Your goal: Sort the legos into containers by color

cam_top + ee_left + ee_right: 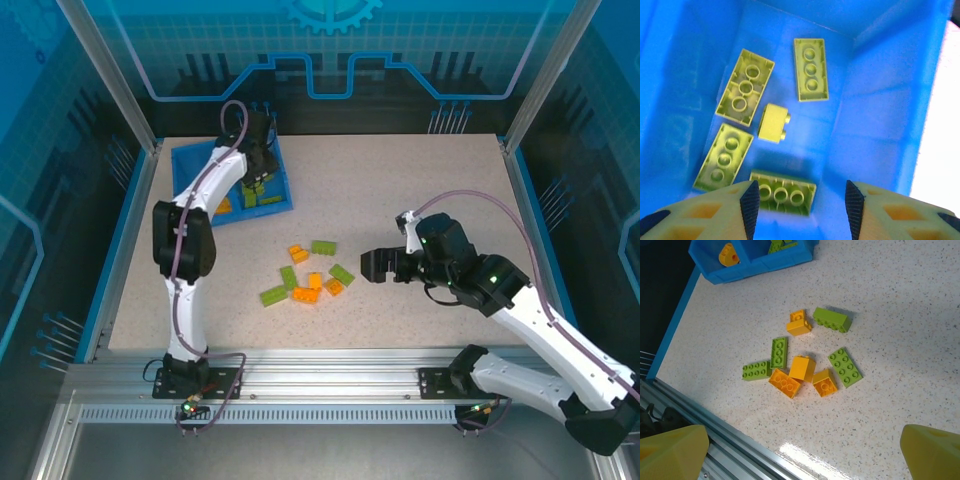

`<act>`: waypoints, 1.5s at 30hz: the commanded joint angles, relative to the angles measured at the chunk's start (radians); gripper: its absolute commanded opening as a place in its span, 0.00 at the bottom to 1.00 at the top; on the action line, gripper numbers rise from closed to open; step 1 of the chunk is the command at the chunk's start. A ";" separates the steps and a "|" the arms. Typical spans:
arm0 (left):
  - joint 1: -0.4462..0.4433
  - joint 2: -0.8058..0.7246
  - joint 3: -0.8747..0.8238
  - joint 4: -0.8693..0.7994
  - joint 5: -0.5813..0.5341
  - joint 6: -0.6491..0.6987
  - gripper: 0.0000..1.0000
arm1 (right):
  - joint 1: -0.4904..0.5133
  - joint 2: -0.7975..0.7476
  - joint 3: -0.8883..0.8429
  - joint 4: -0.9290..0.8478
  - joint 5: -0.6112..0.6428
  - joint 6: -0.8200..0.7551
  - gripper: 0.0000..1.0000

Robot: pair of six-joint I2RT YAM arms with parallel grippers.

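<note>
The blue tray (190, 165) sits at the table's back left. My left gripper (256, 160) hovers over its right compartment (875, 100), open, nothing between its fingers (749, 207). Several light green legos lie on that floor, one of them upside down (782, 192) just beneath the jaws. An orange lego (729, 255) lies in the left compartment. At the table's middle is a loose pile (305, 280) of several green legos (845, 367) and several orange legos (785, 383). My right gripper (385, 265) is open, right of the pile and above the table.
The table's metal front rail (700, 415) runs in front of the pile in the right wrist view. Bare speckled tabletop (420, 190) stretches right of the tray and behind the right arm. Blue enclosure walls ring the table.
</note>
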 commanded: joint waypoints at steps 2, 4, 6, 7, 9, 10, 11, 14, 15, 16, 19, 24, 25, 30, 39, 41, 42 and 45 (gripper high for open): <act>-0.020 -0.222 -0.151 0.039 0.074 -0.029 0.52 | 0.001 0.020 0.020 0.027 -0.006 0.012 1.00; -0.065 -0.317 -0.242 0.065 0.051 -0.012 0.53 | 0.001 0.028 0.017 0.036 0.005 0.016 1.00; -0.123 -0.384 -0.312 0.086 0.047 0.015 0.53 | 0.000 0.039 0.009 0.046 0.013 0.022 1.00; -0.161 -0.408 -0.342 0.091 0.044 0.030 0.53 | -0.001 0.046 0.008 0.050 0.014 0.023 1.00; -0.228 -0.429 -0.376 0.093 0.051 0.066 0.55 | -0.001 0.056 0.006 0.058 0.014 0.024 1.00; -0.262 -0.428 -0.390 0.086 0.045 0.084 0.56 | -0.002 0.062 0.007 0.061 0.012 0.025 1.00; -0.290 -0.423 -0.401 0.082 0.038 0.100 0.58 | -0.002 0.067 0.008 0.061 0.011 0.024 1.00; -0.349 -0.391 -0.444 0.081 0.030 0.121 0.68 | -0.003 0.068 0.006 0.058 0.012 0.025 1.00; -0.358 -0.372 -0.457 0.083 0.045 0.119 0.70 | -0.002 0.065 0.002 0.055 0.013 0.026 1.00; -0.364 -0.358 -0.470 0.088 0.064 0.114 0.72 | -0.002 0.060 -0.002 0.054 0.016 0.026 1.00; -0.388 -0.310 -0.493 0.123 0.093 0.127 0.82 | -0.005 0.045 -0.014 0.052 0.024 0.030 1.00; -0.425 -0.204 -0.452 0.117 0.069 0.182 0.99 | -0.008 0.029 -0.024 0.049 0.025 0.035 1.00; -0.428 -0.184 -0.446 0.119 0.072 0.185 0.99 | -0.009 0.028 -0.025 0.045 0.027 0.035 1.00; -0.439 -0.111 -0.419 0.125 0.085 0.185 0.99 | -0.012 0.010 -0.034 0.040 0.033 0.036 1.00; -0.466 -0.006 -0.355 0.099 0.042 0.202 0.87 | -0.019 0.008 -0.047 0.037 0.025 0.040 1.00; -0.469 0.013 -0.349 0.089 0.032 0.201 0.81 | -0.020 0.004 -0.048 0.036 0.027 0.041 1.00; -0.470 0.020 -0.348 0.087 0.026 0.201 0.78 | -0.021 0.002 -0.049 0.037 0.028 0.041 1.00; -0.472 0.024 -0.357 0.090 0.019 0.198 0.68 | -0.021 -0.001 -0.051 0.035 0.031 0.040 1.00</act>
